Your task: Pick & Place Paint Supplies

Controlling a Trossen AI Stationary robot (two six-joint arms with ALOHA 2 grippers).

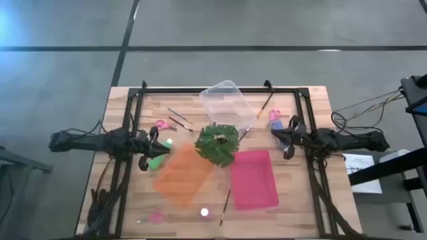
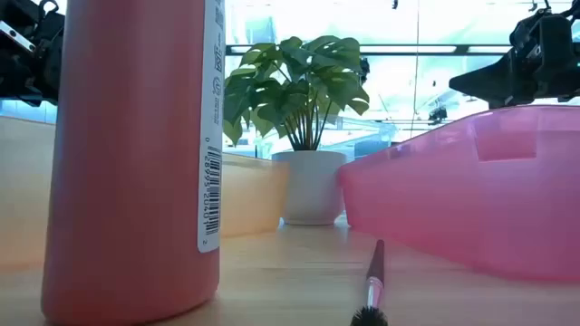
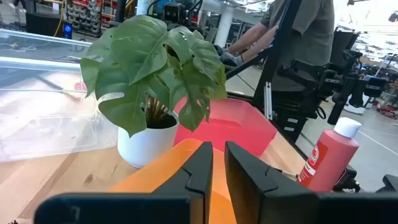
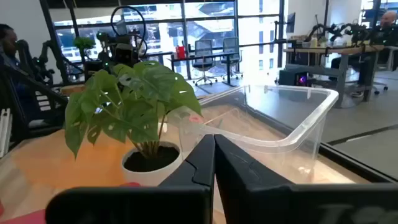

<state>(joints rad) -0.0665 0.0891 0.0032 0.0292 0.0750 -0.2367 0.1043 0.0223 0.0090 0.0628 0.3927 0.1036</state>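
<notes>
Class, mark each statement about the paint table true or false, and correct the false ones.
1. The potted plant stands between the clear tray and the pink tray. True.
2. The right gripper holds a paintbrush. False: it is shut on nothing.
3. The orange tray is stacked inside the pink tray. False: they lie side by side.
4. A paintbrush lies on the table beside the pink tray. True.

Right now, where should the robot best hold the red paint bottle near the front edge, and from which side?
Probably the red paint bottle is best gripped around its straight middle body, below the white cap, coming level from the side: it stands upright, with free table around it.
</notes>
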